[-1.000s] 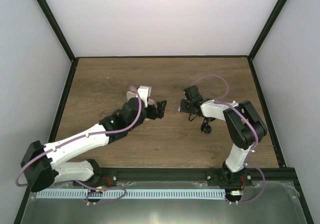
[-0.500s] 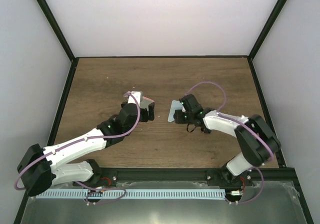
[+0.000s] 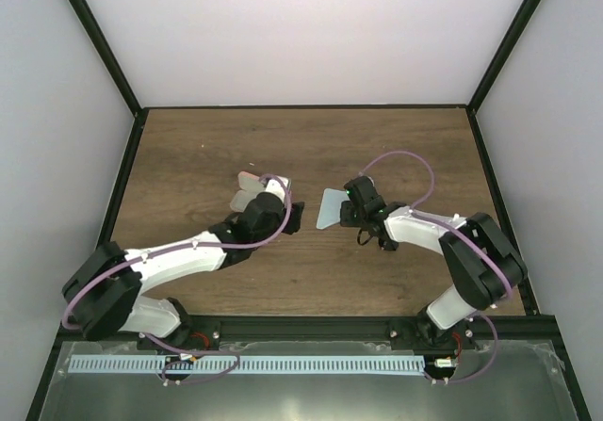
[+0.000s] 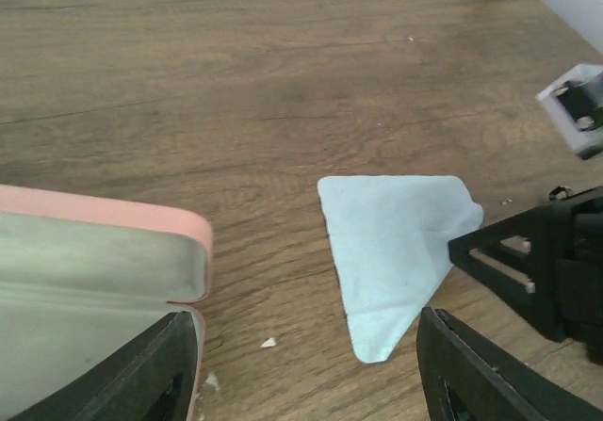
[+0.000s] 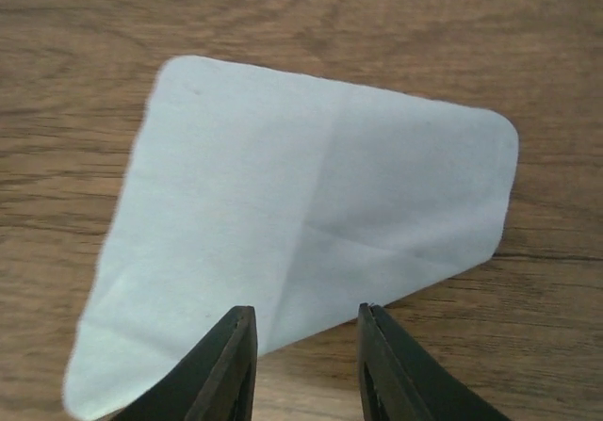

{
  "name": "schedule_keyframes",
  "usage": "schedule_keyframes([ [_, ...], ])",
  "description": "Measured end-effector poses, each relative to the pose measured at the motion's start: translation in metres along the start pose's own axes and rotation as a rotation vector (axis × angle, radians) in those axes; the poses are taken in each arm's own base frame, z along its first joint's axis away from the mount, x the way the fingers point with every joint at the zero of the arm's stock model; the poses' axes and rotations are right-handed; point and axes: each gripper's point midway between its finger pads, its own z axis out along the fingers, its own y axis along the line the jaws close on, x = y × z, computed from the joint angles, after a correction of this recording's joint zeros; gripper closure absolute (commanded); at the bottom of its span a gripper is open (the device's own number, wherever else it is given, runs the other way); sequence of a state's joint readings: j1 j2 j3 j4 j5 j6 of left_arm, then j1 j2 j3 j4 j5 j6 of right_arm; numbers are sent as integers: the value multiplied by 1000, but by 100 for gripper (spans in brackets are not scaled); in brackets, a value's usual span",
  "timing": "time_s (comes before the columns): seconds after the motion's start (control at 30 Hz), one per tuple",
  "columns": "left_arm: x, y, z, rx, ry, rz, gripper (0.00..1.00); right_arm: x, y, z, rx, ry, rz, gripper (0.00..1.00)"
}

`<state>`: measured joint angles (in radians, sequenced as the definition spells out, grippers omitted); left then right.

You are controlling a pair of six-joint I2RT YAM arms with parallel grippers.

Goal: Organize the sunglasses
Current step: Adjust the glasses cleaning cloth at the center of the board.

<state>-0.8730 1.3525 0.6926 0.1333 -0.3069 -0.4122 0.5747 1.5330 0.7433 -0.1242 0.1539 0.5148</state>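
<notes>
I can read no brand or lettering on anything here. The cloth and the case show only plain surfaces, and the overhead view is too small for print.

My left gripper (image 4: 306,325) is open. Its two dark fingers stand wide apart at the bottom of the left wrist view. Bare wood and the pointed near corner of the light blue cloth (image 5: 311,204) show in the gap, and nothing is held.

The pink case (image 4: 104,251) lies open to the left of the cloth, apart from it, with its pale greenish lining showing. My left finger (image 4: 174,369) sits right at the case's rim.

My right gripper (image 5: 304,313) is narrowed but not shut, with a slim gap between its fingers. They straddle the near edge of the cloth, which lies flat on the wooden table (image 4: 236,82) with faint fold creases across it. In the left wrist view a black finger of the right gripper meets the cloth's right corner. I cannot tell whether it presses on the fabric.

I cannot tell where the sunglasses are, because no view shows them plainly. In the overhead view a thin dark loop (image 3: 362,236) hangs just beside my right wrist, on the side away from the cloth. It is too small for me to say whether it is a cable or a frame.
</notes>
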Motion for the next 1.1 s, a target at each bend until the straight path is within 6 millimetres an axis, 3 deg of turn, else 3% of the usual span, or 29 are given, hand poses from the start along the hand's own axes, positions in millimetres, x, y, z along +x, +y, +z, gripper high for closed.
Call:
schedule_keyframes([
  [0.1, 0, -8, 9, 18, 24, 0, 31, 8, -6, 11, 30, 32, -5, 73],
  [0.3, -52, -39, 30, 47, -50, -21, 28, 13, -7, 26, 50, 66, -11, 74],
  [0.37, -57, -44, 35, 55, -65, -23, 27, 12, -5, 26, 43, 67, -11, 74],
  [0.53, -21, -40, 63, 39, 19, 18, 27, 15, -3, 24, 29, 84, -10, 77],
  [0.67, 0, -34, 77, 13, 83, 41, 27, 10, -2, 12, 8, 53, -4, 77],
  [0.87, -11, -26, 76, 13, 58, 17, 26, -6, 6, 4, -33, -18, 6, 75],
  [1.03, -9, -21, 77, 5, 62, 14, 23, 5, 6, 30, -8, 39, -9, 77],
  [1.1, -9, -21, 77, 5, 65, 15, 22, -1, 11, 40, -11, 43, -14, 78],
])
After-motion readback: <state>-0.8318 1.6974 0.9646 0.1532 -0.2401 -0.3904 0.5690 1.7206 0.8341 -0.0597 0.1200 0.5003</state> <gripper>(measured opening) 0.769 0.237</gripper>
